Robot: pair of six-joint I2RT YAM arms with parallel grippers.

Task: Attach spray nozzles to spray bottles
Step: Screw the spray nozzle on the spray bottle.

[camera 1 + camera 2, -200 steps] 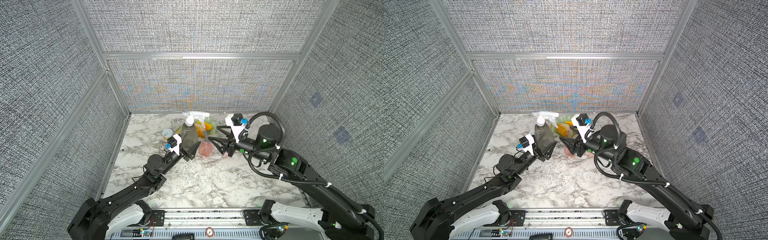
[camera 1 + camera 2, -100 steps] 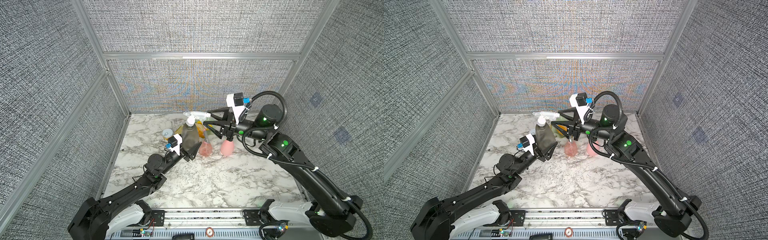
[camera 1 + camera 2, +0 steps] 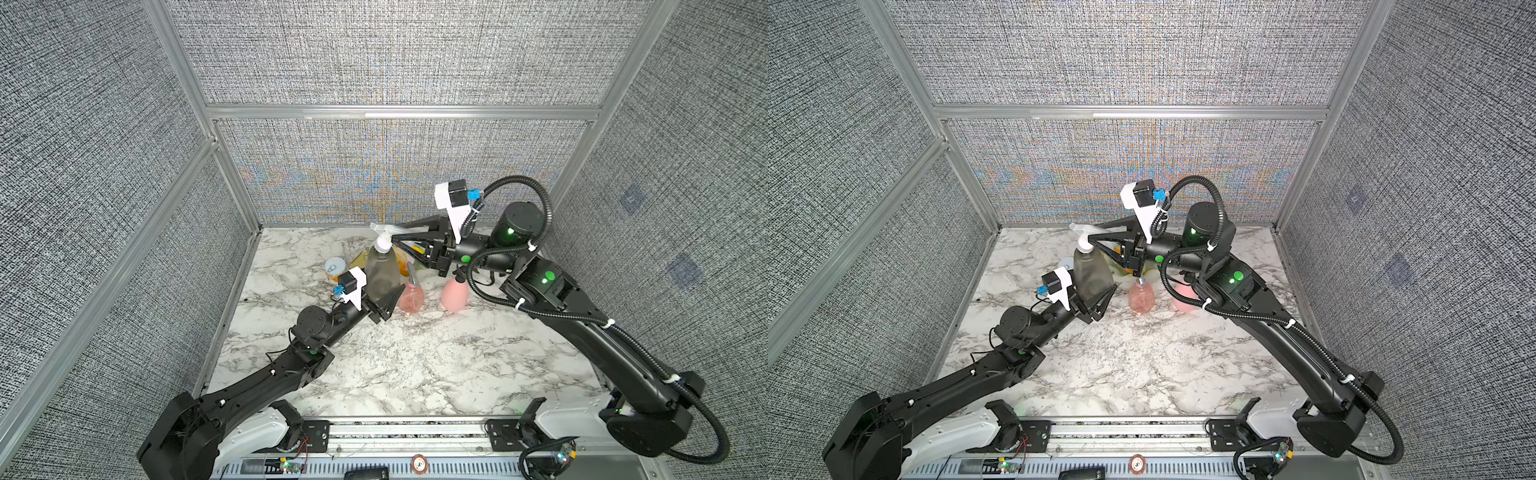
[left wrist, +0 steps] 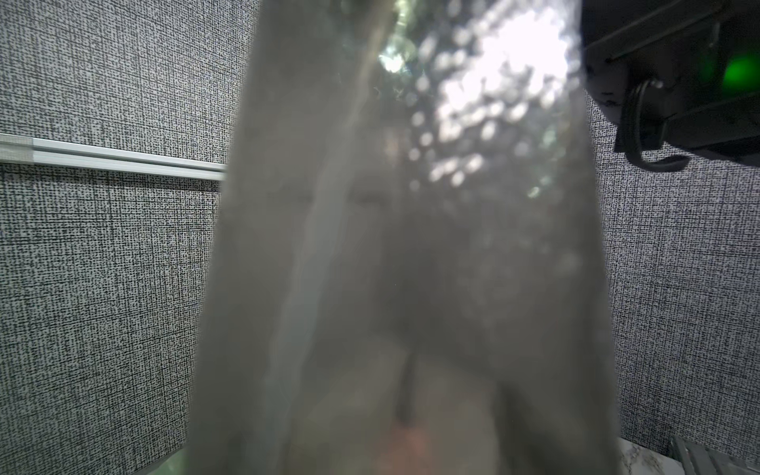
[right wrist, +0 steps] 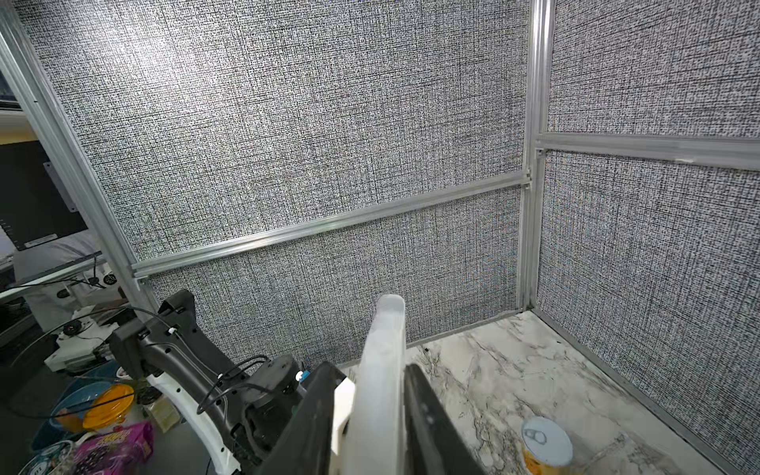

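Observation:
My left gripper (image 3: 382, 291) (image 3: 1094, 291) is shut on the lower body of the smoky grey spray bottle (image 3: 380, 274) (image 3: 1090, 274), held upright above the table. That bottle (image 4: 390, 246) fills the left wrist view and hides the jaws. A whitish spray nozzle (image 3: 380, 232) (image 3: 1079, 233) sits on its neck. My right gripper (image 3: 391, 232) (image 5: 370, 370) reaches in level and is closing on this nozzle (image 5: 382, 362). A clear pink spray bottle (image 3: 411, 298) carries a grey-and-pink nozzle (image 3: 411, 270). Beside it stands the pastel pink spray bottle (image 3: 454, 295) with a black nozzle (image 3: 459, 272).
A small tin can (image 3: 336, 266) (image 5: 545, 438) stands on the marble table (image 3: 415, 365) behind my left gripper. Yellow packaging (image 3: 401, 257) lies behind the grey bottle near the back wall. Fabric walls enclose the back and both sides.
My right arm has lifted from the pastel pink bottle, swung over to the grey bottle's top, and its jaws are closing on the whitish nozzle. The left arm has held still.

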